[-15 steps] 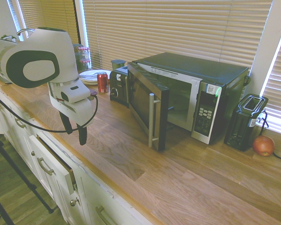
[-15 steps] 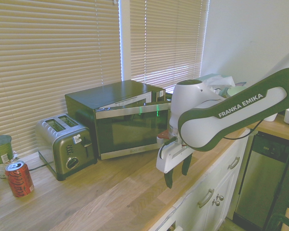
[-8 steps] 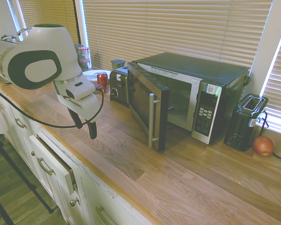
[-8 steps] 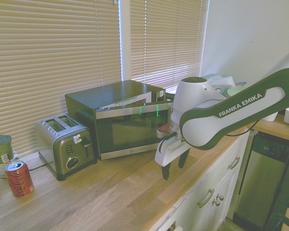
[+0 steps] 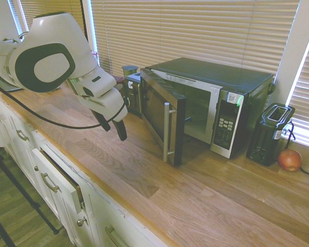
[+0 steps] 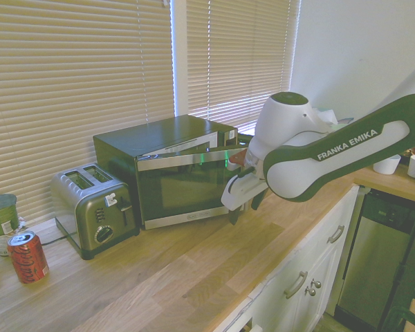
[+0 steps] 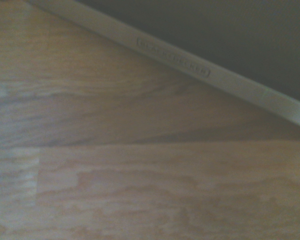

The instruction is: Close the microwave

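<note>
Microwave (image 5: 216,71), just one, its single door (image 5: 158,110) ajar, between two toasters (image 5: 267,136); one gripper (image 5: 116,134), two fingers (image 5: 120,130) parted.

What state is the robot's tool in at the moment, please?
Tool: open, fingers apart, holding nothing, above the countertop.

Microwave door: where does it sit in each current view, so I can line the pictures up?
First exterior: the microwave door is centre, swung partly open, handle toward the camera.
Second exterior: left of centre, its front between the silver toaster and the gripper.
Wrist: upper right, only its lower part.
Shared landmark: the door's silver bottom trim, clear in second exterior and wrist, edge-on in first.
</note>
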Controlling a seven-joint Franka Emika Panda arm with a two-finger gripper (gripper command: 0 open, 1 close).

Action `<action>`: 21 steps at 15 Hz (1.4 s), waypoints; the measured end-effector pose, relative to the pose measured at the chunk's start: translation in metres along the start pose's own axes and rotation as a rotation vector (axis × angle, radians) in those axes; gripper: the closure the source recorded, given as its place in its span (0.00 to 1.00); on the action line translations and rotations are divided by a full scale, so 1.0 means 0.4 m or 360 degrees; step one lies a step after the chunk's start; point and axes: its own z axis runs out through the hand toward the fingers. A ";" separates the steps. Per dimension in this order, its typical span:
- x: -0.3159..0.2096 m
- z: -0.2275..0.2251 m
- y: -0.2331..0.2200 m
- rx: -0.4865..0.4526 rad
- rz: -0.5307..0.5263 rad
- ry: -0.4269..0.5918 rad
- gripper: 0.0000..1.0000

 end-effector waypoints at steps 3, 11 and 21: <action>0.030 -0.029 -0.035 0.0029 0.0017 0.0077 0.00; 0.202 -0.042 -0.130 0.0076 0.0079 0.0195 0.00; 0.361 0.002 -0.179 0.0044 0.0149 0.0223 0.00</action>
